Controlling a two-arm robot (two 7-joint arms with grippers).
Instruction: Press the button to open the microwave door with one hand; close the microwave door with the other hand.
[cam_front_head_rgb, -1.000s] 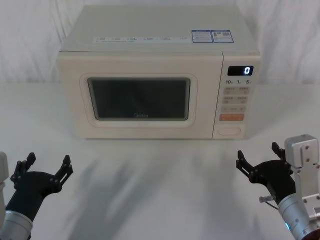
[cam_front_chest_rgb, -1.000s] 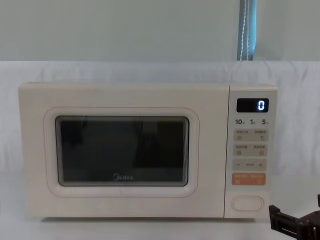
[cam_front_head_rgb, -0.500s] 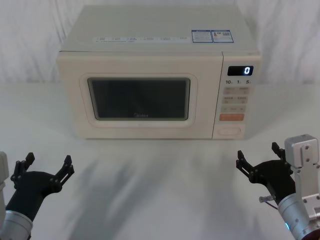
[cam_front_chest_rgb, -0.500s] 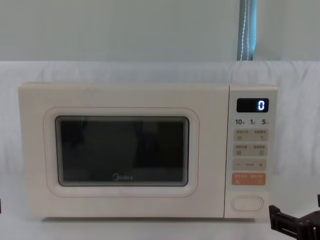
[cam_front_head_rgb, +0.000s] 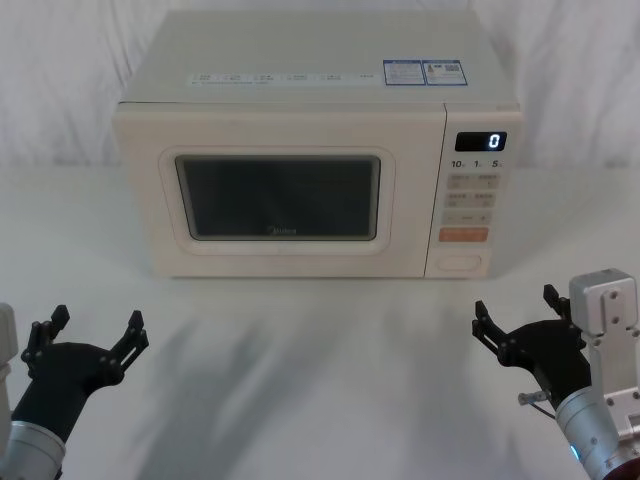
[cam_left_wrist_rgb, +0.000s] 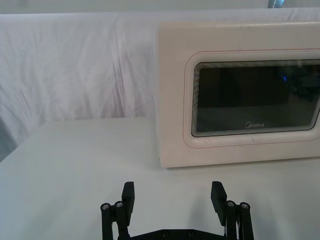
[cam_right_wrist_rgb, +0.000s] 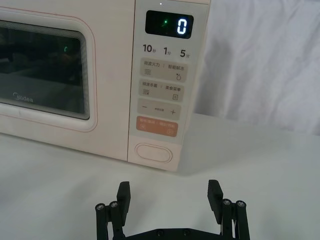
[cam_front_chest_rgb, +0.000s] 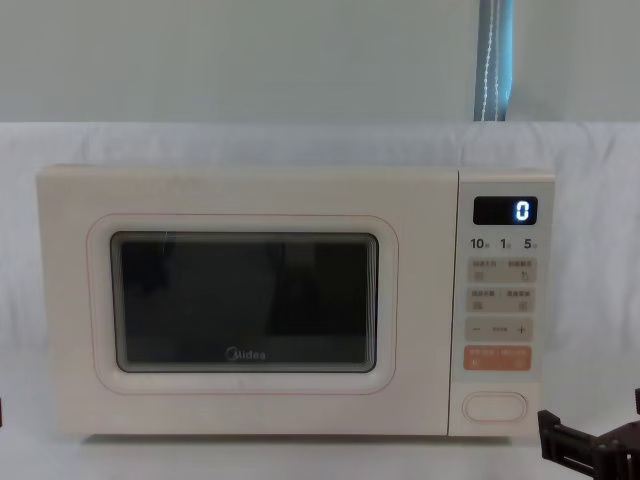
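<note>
- Change vs a sec ago: basically none. Your left gripper (cam_front_head_rgb: 85, 335) has crept a hair on the counter (cam_front_head_rgb: 320, 360); right gripper (cam_front_head_rgb: 520, 318) sits where it was. Door (cam_front_chest_rgb: 245, 300) hasn't budged.
- Meaning for the task: you're at the start. Button not yet pressed, door shut flush w/ the panel, so both steps remain.
- Left gripper: low, near-left of the counter, well short of the microwave (cam_front_head_rgb: 310, 100), fingers spread, holding nothing.
- Right gripper: low, near-right, fingers spread, empty too. In its wrist view the button (cam_right_wrist_rgb: 154, 152) lies ahead of it, slightly off to one side, well apart.
- Button: bottom of the control strip, right of the door, just under the orange key (cam_right_wrist_rgb: 158, 126). Wide cream pill shape, thin outline, no print. Looks like smooth hard plastic; prob. needs a straight push, judging by its flat face.
- Door: big cream front, matte-looking plastic, rounded dark window w/ glossy glass that mirrors faint lights, small Midea logo low centre.
- Display (cam_front_chest_rgb: 505, 210) reads 0, lit.
- Counter: white cloth cover, soft folds on the drape behind.
</note>
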